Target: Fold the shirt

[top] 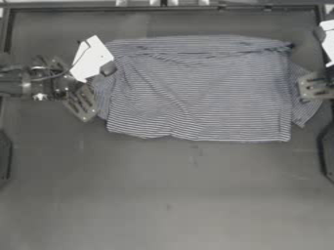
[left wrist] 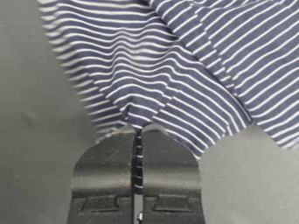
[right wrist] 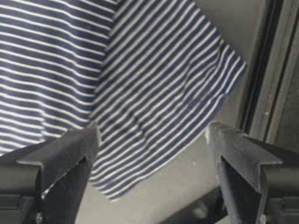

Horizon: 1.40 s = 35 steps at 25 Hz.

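Note:
The shirt [top: 202, 88], finely striped in navy and white, lies spread as a rough rectangle on the far half of the table. My left gripper [top: 100, 87] is at its left edge. In the left wrist view that gripper [left wrist: 138, 129] is shut on a thin fold of the shirt [left wrist: 175, 65]. My right gripper [top: 304, 89] sits at the shirt's right edge. In the right wrist view it [right wrist: 152, 131] stands open, jaws wide apart over a loose striped flap of the shirt [right wrist: 134, 87], with nothing gripped.
A metal rail [top: 163, 7] runs along the table's far edge. White parts [top: 328, 41] show at the far right corner. The dark table [top: 163, 195] stretches bare across the near half.

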Motion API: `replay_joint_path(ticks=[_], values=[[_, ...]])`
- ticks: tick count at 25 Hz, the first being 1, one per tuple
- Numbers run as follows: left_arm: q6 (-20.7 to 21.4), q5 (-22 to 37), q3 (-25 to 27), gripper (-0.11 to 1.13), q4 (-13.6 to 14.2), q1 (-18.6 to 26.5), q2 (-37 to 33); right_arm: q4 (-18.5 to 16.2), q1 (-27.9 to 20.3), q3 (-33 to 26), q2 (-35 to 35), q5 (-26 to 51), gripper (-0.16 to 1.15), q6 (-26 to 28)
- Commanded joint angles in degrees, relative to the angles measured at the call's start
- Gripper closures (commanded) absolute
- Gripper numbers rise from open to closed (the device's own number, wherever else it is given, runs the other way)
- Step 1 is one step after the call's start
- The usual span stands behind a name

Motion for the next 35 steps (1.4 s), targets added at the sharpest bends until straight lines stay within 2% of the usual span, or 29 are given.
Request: replay_joint_path(ticks=[1,7,12,17,30,35], values=[[-0.1,0.7,-0.4,0.96,0.4,-0.2,-3.8,-0.4,-0.4,-0.4,2.1,-2.7,-0.01,0.4],[0.0,2.2,-0.4,0.96,0.7,-0.8,-4.8,0.1,-4.1,-0.2,2.1,-3.8,-0.01,0.9],[0.0,3.3,-0.5,0.96,1.1,-1.1,-5.9,4.1,-6.2,0.0,2.3,-5.1,-0.01,0.9],[0.0,4.2,-0.9,0.96,1.7,-1.6,-7.6,5.4,-6.9,-0.2,2.5,-5.8,-0.01,1.6],[0.2,4.3,-0.9,0.96,2.3,-1.7,-8.0,3.8,-6.9,-1.1,6.1,-6.9,-0.01,5.6],[0.3,4.3,-0.8,0.96,2.3,-2.0,-8.0,1.5,-6.9,-0.6,7.0,-8.9,-0.01,8.2]])
